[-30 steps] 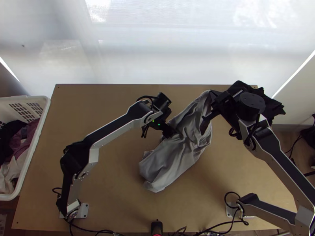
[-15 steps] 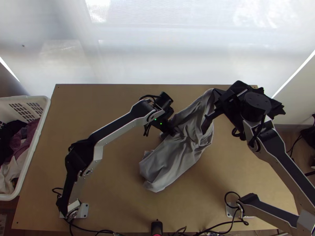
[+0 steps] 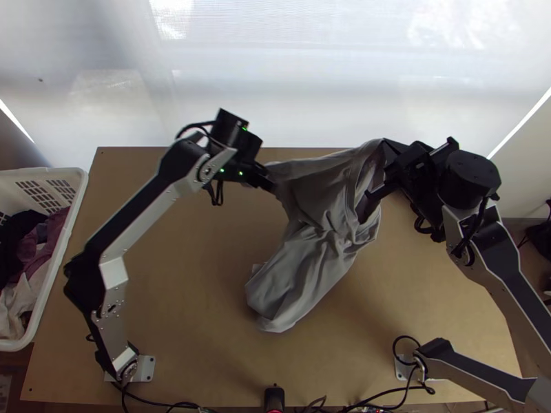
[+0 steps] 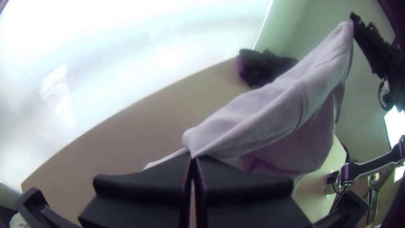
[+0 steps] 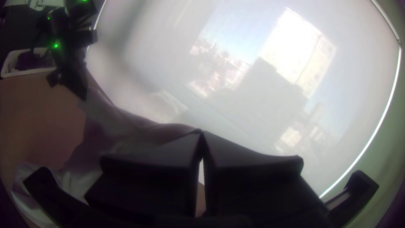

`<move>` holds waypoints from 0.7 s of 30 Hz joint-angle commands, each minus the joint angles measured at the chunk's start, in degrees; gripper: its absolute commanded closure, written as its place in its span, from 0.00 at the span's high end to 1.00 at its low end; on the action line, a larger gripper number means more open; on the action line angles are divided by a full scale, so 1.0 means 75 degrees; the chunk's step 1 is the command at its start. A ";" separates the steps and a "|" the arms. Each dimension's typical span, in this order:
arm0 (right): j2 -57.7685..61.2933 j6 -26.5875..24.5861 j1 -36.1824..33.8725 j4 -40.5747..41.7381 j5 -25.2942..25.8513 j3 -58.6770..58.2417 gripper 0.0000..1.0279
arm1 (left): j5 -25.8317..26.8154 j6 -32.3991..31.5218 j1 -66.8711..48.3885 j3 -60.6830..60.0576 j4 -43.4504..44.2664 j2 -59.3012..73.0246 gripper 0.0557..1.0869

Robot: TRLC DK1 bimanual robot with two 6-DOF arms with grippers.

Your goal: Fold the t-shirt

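Grey, soft and full of folds, the shirt (image 3: 303, 275) is bunched, with its low end on the tabletop (image 3: 193, 330) near the middle. Its other end is up off the wood, pulled between 2 grippers near the far edge. The left gripper (image 3: 270, 186) is closed tight and pinches the shirt's edge. The right gripper (image 3: 386, 143) is closed too, pinching a pointy bit.

A lumpy black cloth (image 4: 265, 67) sits at the far right corner, close to the right gripper. Past the left edge is a white basket (image 3: 45, 212) with rows of little holes and crumpled clothes (image 3: 48, 241) inside. Behind the far edge is a thin white screen (image 3: 275, 69). Bendy black wires (image 3: 386, 396) lie along the near edge.
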 commanded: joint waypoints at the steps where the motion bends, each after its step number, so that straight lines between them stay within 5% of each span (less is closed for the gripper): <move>1: 0.0001 -0.0385 0.0649 -0.0092 0.0393 0.0811 0.03 | -0.0556 0.0086 0.0485 0.0919 -0.0014 -0.0979 0.03; 6: -0.0069 -0.0947 0.0989 0.0857 0.0510 0.1022 0.03 | -0.1154 0.0192 0.0509 0.1505 0.0126 -0.1554 0.03; 14: -0.0831 -0.2928 0.1868 0.1970 0.0627 0.0964 0.03 | -0.2127 0.1141 -0.0394 0.1494 0.0302 -0.2866 0.03; 21: -0.1311 -0.3350 0.2254 0.1970 0.0533 0.1327 0.03 | -0.3463 0.1891 -0.1425 0.1505 0.0607 -0.3675 0.03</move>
